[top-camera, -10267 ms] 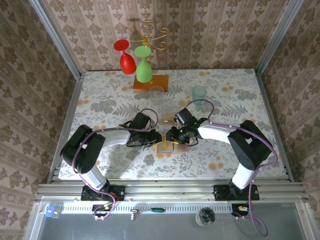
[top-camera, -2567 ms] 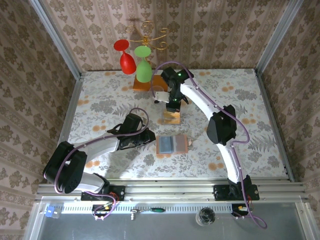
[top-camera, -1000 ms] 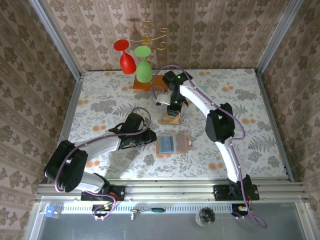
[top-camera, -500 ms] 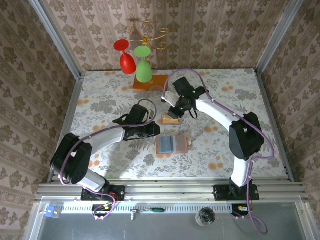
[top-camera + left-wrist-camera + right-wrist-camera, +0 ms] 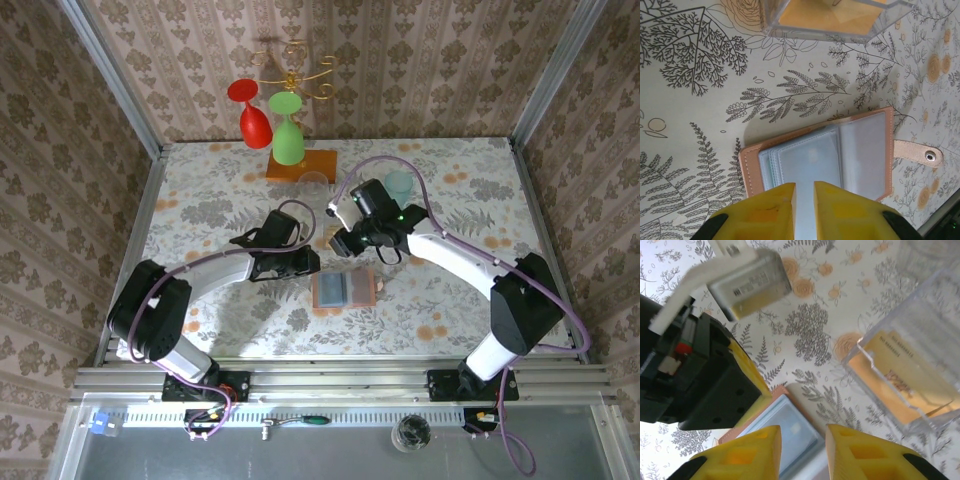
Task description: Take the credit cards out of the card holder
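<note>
Salmon-brown leather card holder (image 5: 815, 160) lies open and flat on the floral-printed bench (image 5: 700, 100), directly under the left hand (image 5: 804, 192). The yellow fingers (image 5: 840, 210) overlap its near edge; I cannot tell whether they touch it. Left hand: fingers slightly parted, nothing between them.

Holder: stitched border, grey-blue translucent plastic sleeves stacked inside, and a strap with metal snap (image 5: 918, 153) lying out to one side.

Right hand (image 5: 802, 440) hangs above a corner of the holder, released and empty.

Just beside the holder stands a clear rigid plastic box (image 5: 940, 295) containing tan-orange credit cards (image 5: 905, 375): thin, flat, rectangular.
</note>
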{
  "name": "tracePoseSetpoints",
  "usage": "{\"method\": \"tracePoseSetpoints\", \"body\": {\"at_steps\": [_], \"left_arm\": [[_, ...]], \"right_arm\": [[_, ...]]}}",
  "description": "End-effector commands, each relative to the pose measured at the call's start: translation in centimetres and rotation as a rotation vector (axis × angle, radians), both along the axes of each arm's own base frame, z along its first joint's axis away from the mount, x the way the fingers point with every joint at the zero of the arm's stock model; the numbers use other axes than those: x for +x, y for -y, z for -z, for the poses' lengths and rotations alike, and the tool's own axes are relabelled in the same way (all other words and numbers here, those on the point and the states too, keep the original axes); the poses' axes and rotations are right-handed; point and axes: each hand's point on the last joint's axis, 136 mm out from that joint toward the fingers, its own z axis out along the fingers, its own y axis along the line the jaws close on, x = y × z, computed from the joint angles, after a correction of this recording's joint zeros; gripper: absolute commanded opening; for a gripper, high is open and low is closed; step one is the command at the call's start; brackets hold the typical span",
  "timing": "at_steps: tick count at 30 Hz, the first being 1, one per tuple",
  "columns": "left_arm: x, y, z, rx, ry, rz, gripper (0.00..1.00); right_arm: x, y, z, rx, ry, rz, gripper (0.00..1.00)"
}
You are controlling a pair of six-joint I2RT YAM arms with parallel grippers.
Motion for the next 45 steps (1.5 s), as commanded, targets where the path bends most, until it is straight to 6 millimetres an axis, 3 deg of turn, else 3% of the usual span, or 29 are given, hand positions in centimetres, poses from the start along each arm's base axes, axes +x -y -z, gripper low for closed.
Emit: {"method": "tracePoseSetpoints", "body": {"at_steps": [1,15,22,33,45], "left_arm": [[0.0,-0.4,-1.0,0.015,0.033,0.017,0.17],[-1.5,-1.0,-0.3,0.006,-0.001,0.010,0.17],[-2.1,-1.1,0.5,0.004,-0.021,0.010,0.17],[-3.9,-0.9,2.9,-0.019,-0.064,-0.024,0.17],[-3.1,-0.6,3.0,-0.027,-0.063,-0.043,0.17]], "right_arm": [[-0.7,0.1,0.4,0.048,-0.042,0.079,0.30],[-4.5,1.5,2.9,0.117,-0.150,0.253,0.32],[-5.4,2.1,4.9,0.127,-0.219,0.351,0.34],[-7.3,2.5,7.9,0.170,-0.350,0.484,0.35],[-7.8,0.8,8.7,0.209,-0.490,0.510,0.42]]}}
